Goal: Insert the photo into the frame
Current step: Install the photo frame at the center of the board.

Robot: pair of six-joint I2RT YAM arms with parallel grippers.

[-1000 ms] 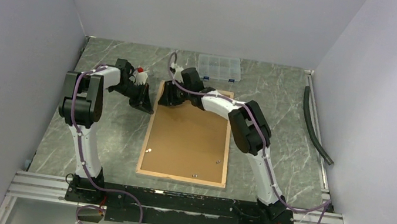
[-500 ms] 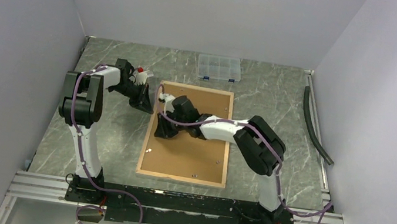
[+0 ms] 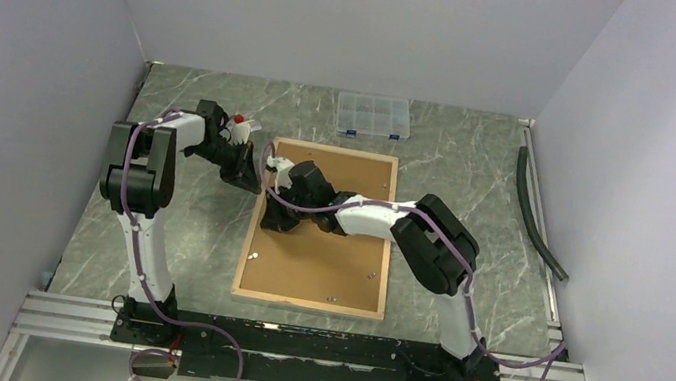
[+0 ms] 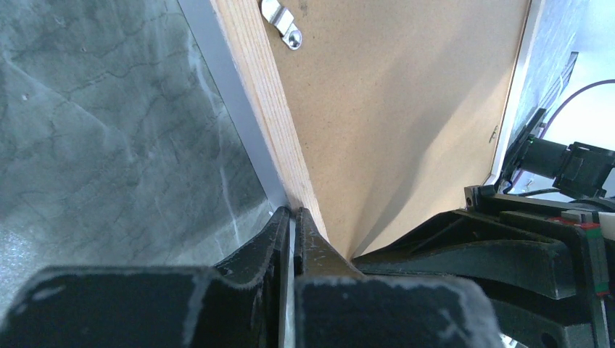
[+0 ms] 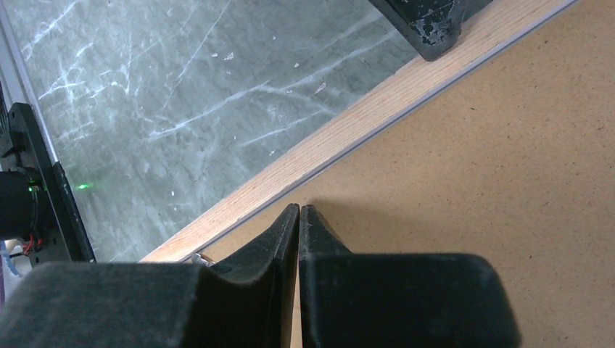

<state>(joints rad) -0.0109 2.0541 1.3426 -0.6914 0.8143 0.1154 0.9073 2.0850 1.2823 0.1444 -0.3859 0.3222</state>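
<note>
Right gripper (image 5: 299, 209), shut and empty, presses backing board (image 5: 471, 145) under its tips; left gripper (image 4: 294, 214), shut too, braces frame (image 4: 257, 80). I might skid it.

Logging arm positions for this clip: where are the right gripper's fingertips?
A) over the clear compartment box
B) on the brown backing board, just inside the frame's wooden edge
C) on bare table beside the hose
B: the right wrist view shows the right gripper, fingers together, tips on the backing board beside the frame edge.
</note>
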